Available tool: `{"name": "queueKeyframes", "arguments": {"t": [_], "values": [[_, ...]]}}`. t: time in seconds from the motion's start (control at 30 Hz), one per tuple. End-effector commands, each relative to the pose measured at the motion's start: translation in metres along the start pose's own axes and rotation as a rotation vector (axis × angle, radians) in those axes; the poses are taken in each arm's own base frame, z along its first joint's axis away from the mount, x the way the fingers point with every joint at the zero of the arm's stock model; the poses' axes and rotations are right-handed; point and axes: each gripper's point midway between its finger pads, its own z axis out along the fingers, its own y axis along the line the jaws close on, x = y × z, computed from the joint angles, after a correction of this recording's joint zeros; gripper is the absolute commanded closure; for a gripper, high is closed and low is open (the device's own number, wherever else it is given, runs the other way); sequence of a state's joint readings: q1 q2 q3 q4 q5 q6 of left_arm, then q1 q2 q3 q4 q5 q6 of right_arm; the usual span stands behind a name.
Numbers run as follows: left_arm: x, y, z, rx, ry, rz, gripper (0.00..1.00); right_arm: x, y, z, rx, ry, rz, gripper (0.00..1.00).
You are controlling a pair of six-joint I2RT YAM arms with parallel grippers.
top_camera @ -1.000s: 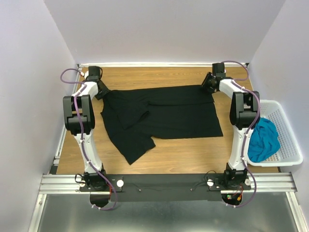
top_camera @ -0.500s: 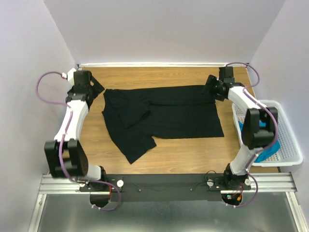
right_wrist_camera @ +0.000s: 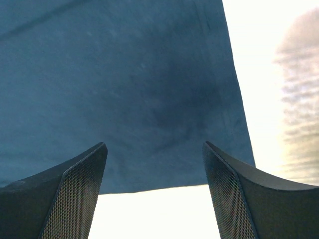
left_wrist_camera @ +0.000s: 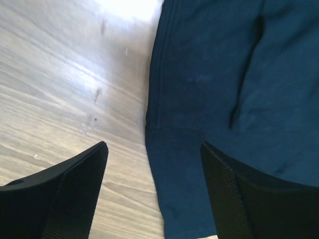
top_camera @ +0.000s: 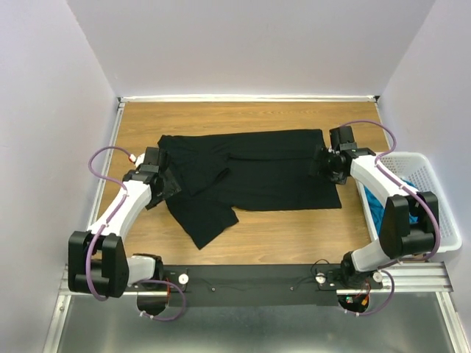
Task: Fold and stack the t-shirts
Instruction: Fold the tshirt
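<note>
Black shirt (top_camera: 246, 173): is lying spread across the middle of the table (top_camera: 221, 118). Its left end is doubled over and rumpled, with one flap trailing toward the lower left. No tidy fold is showing yet.
Teal shirt (top_camera: 375, 209): is sitting in the basket (top_camera: 430, 173) at the right edge, mostly hidden behind the right arm.
Left gripper (top_camera: 165, 185): is hanging low at the black shirt's left edge with its fingers (left_wrist_camera: 79, 189) spread and gripping nothing. In the wrist view one finger is over bare wood and the other over cloth, with the hem running between them.
Right gripper (top_camera: 322, 163): is hanging at the shirt's right edge with its fingers (right_wrist_camera: 75, 189) parted and empty, framing the lower right corner of the cloth.
Why so: both appear to be lining up on opposite ends, probably to pinch the edges together for a fold.
Contact: whether either tip is touching the cloth cannot be told.
In the way: the bunched layers on the left are likely making a single-layer pinch harder there. The right arm is crossing over the basket and covering the teal shirt.
</note>
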State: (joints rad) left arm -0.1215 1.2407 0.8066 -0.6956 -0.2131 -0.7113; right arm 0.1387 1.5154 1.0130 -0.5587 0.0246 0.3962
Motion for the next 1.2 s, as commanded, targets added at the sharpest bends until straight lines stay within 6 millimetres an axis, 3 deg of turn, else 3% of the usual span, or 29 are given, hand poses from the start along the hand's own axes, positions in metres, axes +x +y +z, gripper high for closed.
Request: {"name": "queueKeyframes", "arguments": {"t": [0.0,0.23,0.5,0.77,0.83,1.03,1.07,1.17], "values": [[0.017,0.005,0.013,-0.050,0.047,0.009,0.20,0.018,-0.014,0.000,0.056,0.038,-0.028,0.15],[0.011,0.003,0.031,-0.084,0.034,0.037,0.36,0.025,-0.020,-0.001,0.067,0.045,-0.041,0.15],[0.025,0.007,0.047,-0.102,0.057,0.049,0.38,0.029,-0.024,-0.003,0.083,0.037,-0.023,0.16],[0.027,0.010,0.054,-0.124,0.057,0.047,0.46,0.033,-0.032,-0.003,0.119,0.036,-0.016,0.16],[0.029,0.010,0.056,-0.125,0.063,0.047,0.51,0.035,-0.035,-0.003,0.134,0.035,-0.011,0.16],[0.031,0.010,0.056,-0.124,0.072,0.053,0.78,0.042,-0.049,-0.006,0.199,0.025,0.022,0.16],[0.031,0.011,0.055,-0.125,0.075,0.052,0.86,0.042,-0.049,-0.007,0.201,0.024,0.025,0.16],[0.029,0.009,0.050,-0.118,0.073,0.043,0.96,0.043,-0.056,-0.010,0.245,0.029,0.059,0.17]]}}
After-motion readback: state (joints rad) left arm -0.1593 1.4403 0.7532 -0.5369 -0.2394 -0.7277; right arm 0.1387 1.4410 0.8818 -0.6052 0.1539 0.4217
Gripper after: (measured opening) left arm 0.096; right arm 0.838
